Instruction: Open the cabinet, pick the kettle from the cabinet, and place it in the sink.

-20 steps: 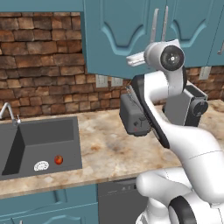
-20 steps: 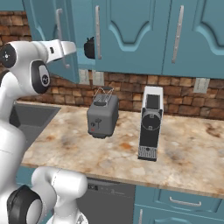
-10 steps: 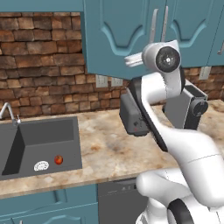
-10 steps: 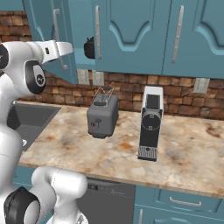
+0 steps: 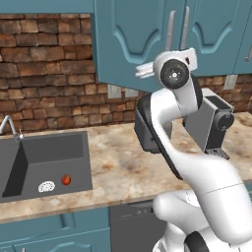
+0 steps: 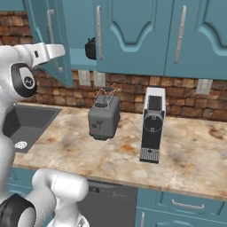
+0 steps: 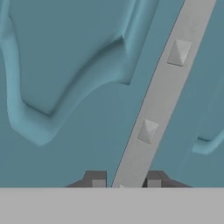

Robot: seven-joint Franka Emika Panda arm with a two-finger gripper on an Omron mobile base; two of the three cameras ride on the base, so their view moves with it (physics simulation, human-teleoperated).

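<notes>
Here the robot's jaws (image 7: 126,183) are nearly closed around the long silver handle (image 7: 162,94) of the cabinet (image 6: 133,35) door, one dark tip on each side of the bar, so they are holding the handle. It looks like the robot holds the bar this way so it can pull the door toward itself. In the right base view the door (image 6: 46,37) stands swung partly out from the wall, with a gap behind it. Through that gap a small black kettle (image 6: 90,48) sits inside the cabinet, on the bottom shelf. The kettle is well apart from the jaws, behind and off to the side of the door they hold. The jaws cannot reach it yet, because they are busy with the handle and the door needs to be out of the way. The sink (image 5: 49,157) lies low on the left of the worktop (image 5: 123,167), far below the cabinet. A small white thing and a small red thing lie in the basin. A grey toaster (image 6: 103,117) and a coffee machine (image 6: 152,124) stand on the worktop under the cabinet doors.
</notes>
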